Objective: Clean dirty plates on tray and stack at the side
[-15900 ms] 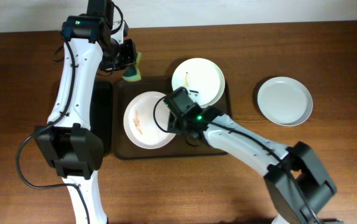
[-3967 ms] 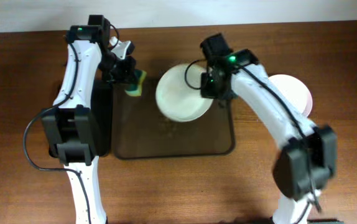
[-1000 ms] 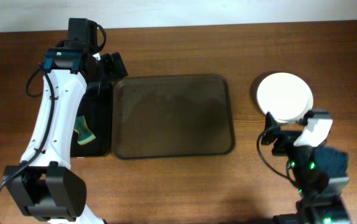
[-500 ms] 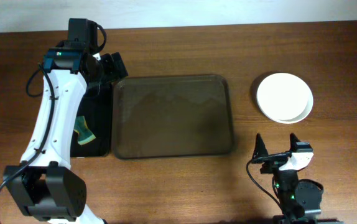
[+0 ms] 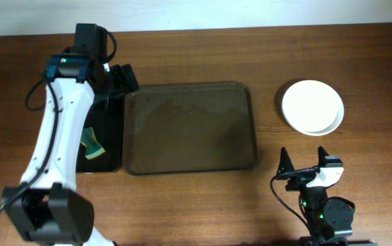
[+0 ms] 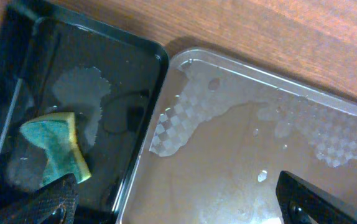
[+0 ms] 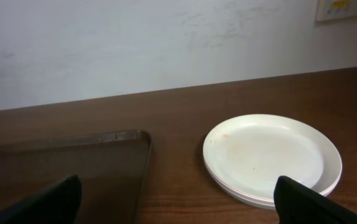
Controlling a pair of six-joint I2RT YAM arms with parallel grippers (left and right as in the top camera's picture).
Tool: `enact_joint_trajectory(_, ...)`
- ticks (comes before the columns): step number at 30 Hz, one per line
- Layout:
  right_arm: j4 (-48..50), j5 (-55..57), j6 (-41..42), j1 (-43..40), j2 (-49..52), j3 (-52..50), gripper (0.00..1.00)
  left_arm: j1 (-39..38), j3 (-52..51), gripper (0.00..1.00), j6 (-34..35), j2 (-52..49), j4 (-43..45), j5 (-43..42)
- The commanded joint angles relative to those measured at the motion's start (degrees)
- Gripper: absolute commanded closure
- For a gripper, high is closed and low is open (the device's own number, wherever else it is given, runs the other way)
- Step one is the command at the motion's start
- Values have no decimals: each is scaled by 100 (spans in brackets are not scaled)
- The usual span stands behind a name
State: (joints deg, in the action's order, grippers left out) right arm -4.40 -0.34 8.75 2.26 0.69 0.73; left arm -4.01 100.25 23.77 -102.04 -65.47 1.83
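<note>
The right pincer (image 5: 302, 162) hovers above the bench (image 5: 360, 55), at 5 o'clock from the tray (image 5: 189, 130), jaws spread wide and holding nothing. Beyond it, at the tray's 3 o'clock and apart from it, the plates (image 5: 312, 107) lie stacked on the bench. The tray shows a wet film. Just beside it at 9 o'clock, a black tray (image 5: 112, 123) holds a sponge (image 5: 92, 144). The left pincer (image 5: 119, 77) hovers over the tray's 10 o'clock corner, released and empty.
</note>
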Motion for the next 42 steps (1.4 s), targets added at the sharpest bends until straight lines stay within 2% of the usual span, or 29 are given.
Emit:
enact_joint_trajectory(1,-11,-35,-37,39,-37,-42,2,0,-586,1,-957,1226,422,361)
enact_joint_trajectory(2,-13,-35,-37,39,-37,-42,2,2,-1180,1,-1283,1805,772,358)
enact_joint_trajectory(6,-13,-35,-37,39,-37,-42,2,4,-4795,1,-2166,4566,3591,354)
enact_joint_trajectory(9,-13,-35,-37,39,-37,-42,2,4,-7169,1,-2765,6749,5187,356)
enact_joint_trajectory(12,-13,-35,-37,39,-37,-42,2,42,-8679,1,-3123,8502,5899,361)
enact_joint_trajectory(16,-13,-35,-37,39,-37,-42,1,87,-9788,0,-3526,9842,6179,400)
enact_joint_trajectory(18,-13,-35,-37,39,-37,-42,2,136,-9978,1,-3528,10181,6131,402)
enact_joint_trajectory(42,-13,-35,-37,39,-37,-42,2,140,-9973,1,-3523,10174,6120,378)
